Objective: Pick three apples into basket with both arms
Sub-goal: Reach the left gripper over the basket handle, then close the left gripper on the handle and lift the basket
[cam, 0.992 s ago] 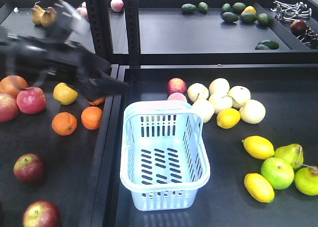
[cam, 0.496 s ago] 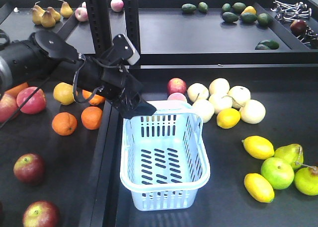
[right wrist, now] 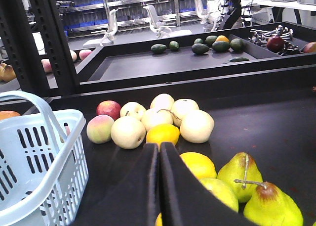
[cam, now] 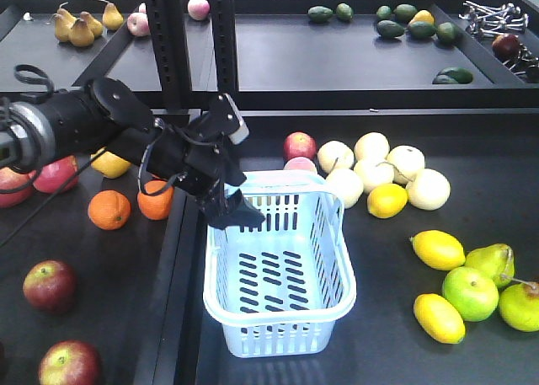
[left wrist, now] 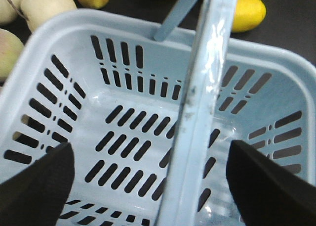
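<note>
The pale blue basket (cam: 278,318) stands in the middle, and its slotted floor (left wrist: 133,137) holds no fruit. My left gripper (cam: 234,214) hangs over the basket's far-left corner, open, with no fruit between its fingers (left wrist: 34,181). The basket's handle (left wrist: 197,102) crosses between them. Two dark maroon apples (cam: 49,284) (cam: 69,364) lie on the left table, well apart from that gripper. In the right wrist view my right gripper (right wrist: 159,144) is shut with nothing in it, low over the right table beside the basket (right wrist: 34,157).
Oranges (cam: 109,209) and brighter red apples (cam: 52,169) lie behind the left arm. Pale round fruits (cam: 404,162), lemons (cam: 437,249) and green pears (right wrist: 244,174) crowd the right table. Black uprights (cam: 164,40) rise behind the basket. A rear shelf holds avocados (cam: 390,29).
My left arm swung from over the left table to the basket, then dropped lower at its far-left corner. The fruit and the basket stayed put.
</note>
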{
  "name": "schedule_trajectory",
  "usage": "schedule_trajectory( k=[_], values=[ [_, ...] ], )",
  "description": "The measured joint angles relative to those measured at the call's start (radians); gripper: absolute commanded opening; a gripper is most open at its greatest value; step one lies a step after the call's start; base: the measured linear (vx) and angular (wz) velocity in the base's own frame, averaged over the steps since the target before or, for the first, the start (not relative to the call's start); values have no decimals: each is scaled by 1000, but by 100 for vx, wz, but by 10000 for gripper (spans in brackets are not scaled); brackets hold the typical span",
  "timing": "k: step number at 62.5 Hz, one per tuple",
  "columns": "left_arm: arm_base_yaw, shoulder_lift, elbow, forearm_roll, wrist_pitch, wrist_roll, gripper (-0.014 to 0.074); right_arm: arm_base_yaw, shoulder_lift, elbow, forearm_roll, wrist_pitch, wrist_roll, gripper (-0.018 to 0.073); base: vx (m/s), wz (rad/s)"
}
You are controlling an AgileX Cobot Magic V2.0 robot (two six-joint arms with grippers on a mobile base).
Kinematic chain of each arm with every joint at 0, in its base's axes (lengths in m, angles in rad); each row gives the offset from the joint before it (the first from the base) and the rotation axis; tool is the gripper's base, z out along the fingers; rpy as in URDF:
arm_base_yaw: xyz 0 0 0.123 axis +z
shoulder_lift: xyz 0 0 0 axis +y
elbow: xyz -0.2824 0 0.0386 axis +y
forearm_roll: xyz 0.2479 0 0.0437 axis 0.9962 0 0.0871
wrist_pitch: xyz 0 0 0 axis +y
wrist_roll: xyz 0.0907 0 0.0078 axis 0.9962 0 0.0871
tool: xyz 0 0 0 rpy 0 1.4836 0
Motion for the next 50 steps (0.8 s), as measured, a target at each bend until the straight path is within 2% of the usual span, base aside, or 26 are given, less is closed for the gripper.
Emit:
schedule_trajectory(
  k=[6,10,25,37,45,50],
  values=[
    [-7,12,0,7,2,-12,497,0,0,0,0,0,0,-6,0,0],
    [-10,15,0,7,3,-22,417,0,0,0,0,0,0,-6,0,0],
    [-10,9,0,7,30,-89,-10,0,0,0,0,0,0,-6,0,0],
    [-10,-49,0,13,97,-111,-8,0,0,0,0,0,0,-6,0,0],
    [-10,-129,0,21,171,-175,-8,0,0,0,0,0,0,-6,0,0],
    [-10,-192,0,21,206,-249,-8,0,0,0,0,0,0,-6,0,0]
  ],
)
